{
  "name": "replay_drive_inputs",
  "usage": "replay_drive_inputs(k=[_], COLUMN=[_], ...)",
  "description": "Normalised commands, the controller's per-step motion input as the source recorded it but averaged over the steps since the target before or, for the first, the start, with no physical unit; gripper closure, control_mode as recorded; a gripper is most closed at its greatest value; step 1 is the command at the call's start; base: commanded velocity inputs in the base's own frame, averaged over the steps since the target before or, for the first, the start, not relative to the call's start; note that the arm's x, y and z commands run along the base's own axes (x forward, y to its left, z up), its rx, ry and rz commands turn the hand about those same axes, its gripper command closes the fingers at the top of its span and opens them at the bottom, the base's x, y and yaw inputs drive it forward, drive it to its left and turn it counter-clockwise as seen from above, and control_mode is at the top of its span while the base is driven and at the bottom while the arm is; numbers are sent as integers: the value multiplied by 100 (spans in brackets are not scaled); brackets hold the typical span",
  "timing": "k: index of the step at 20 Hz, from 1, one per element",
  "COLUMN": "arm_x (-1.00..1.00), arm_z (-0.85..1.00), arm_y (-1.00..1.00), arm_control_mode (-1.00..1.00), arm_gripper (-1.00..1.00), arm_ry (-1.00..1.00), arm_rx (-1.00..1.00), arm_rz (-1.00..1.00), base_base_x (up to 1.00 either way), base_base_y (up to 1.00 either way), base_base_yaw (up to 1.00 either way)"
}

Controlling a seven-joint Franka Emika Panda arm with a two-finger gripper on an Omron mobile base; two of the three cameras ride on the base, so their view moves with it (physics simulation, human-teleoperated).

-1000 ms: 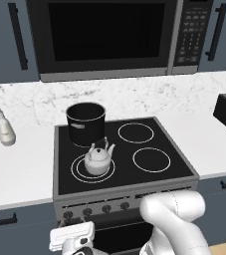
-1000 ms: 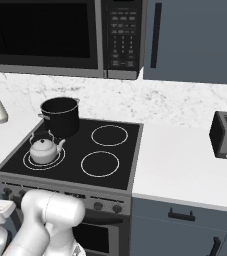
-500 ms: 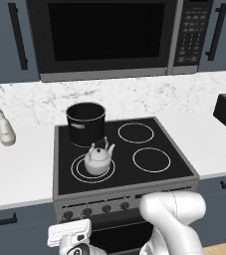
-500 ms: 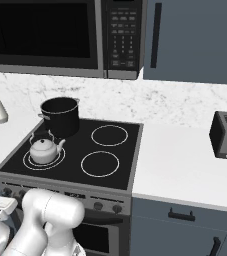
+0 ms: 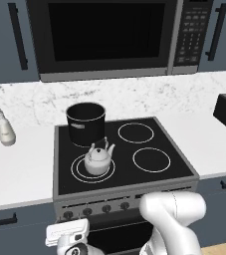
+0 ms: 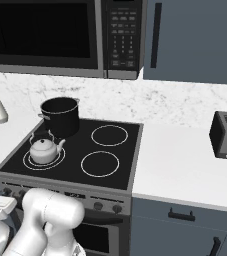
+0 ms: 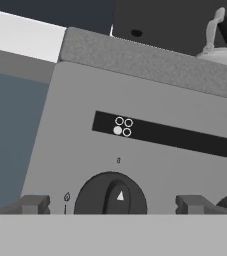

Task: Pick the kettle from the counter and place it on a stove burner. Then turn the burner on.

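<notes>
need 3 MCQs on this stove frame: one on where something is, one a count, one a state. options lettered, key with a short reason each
1. Where is the kettle?
A. on the counter by the toaster
B. on the front-left double-ring stove burner
C. inside the black pot

2. How many burner circles are drawn on the cooktop, counting the one under the pot?
A. two
B. four
C. six

3. How does the pincer stand?
A. shut on the kettle handle
B. open, facing a dark stove knob
C. shut on the toaster lever

Key: 1 B, the kettle sits inside the two white rings, in front of the black pot. 2 B, three circles show and the knob panel's icon has four. 3 B, the hand view has a fingertip on each side of the knob, apart from it.
</notes>
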Motion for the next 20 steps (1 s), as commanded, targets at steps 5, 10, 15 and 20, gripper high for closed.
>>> replay_drive_inputs(k=[5,10,15,20], arm_x=[0,0,0,6], arm_z=[0,0,7,1], arm_y=[0,0,0,27], arm_control_mode=[-100,-100,-100,-100], arm_gripper=[100,100,100,100], arm_ry=[0,0,0,4], arm_rx=[0,0,0,-22], arm_rz=[0,0,0,0], base_base_x=[0,0,0,0], base_base_y=[0,0,0,0], base_base_yaw=[0,0,0,0])
